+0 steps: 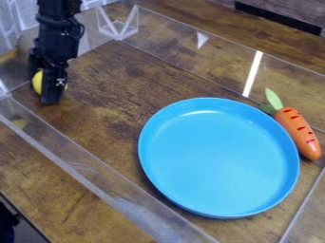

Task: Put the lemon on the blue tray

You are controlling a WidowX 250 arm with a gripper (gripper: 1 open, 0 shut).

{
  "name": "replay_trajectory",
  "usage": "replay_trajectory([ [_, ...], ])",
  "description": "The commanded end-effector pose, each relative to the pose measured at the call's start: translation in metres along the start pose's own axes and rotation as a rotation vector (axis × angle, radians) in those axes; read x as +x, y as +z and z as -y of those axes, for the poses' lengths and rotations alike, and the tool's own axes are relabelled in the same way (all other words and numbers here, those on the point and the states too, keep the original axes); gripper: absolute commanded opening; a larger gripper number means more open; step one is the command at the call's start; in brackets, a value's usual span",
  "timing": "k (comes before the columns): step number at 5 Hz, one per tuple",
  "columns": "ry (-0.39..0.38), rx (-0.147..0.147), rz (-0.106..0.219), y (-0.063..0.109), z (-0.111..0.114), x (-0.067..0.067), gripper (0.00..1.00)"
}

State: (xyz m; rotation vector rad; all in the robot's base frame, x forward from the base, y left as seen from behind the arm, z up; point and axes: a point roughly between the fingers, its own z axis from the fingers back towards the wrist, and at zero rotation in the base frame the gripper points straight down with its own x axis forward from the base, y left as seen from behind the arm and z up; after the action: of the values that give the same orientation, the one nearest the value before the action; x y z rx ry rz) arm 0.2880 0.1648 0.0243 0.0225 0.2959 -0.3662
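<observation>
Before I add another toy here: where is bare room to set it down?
The blue tray is bare inside. Open wood lies between the gripper around the lemon and the tray. Crowded: the carrot sits close by the tray's right rim.

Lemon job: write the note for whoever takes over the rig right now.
Gripper: at the far left of the table, pointing down, jaws around the lemon; the lemon shows yellow between the fingers. Whether it is lifted off the wood cannot be told.
Blue tray: on the table at centre right, nothing in it.
Carrot: lies beside the tray's right rim, not part of the job.
Done: gripper set on the lemon.
Left: lift it, carry it right, set it in the tray, release.
</observation>
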Motion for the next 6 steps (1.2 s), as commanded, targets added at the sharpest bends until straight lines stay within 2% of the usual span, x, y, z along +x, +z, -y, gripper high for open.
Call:
replay_trajectory([
  [1,-0.025,0.048,0.038,0.023,0.002,0.009,0.0],
  [3,-0.06,0.064,0.029,0.039,0.012,0.013,0.0],
  [5,-0.043,0.056,0.024,0.06,0.007,0.005,0.0],
  [6,0.004,0.039,0.024,0.065,0.002,0.004,0.0],
])
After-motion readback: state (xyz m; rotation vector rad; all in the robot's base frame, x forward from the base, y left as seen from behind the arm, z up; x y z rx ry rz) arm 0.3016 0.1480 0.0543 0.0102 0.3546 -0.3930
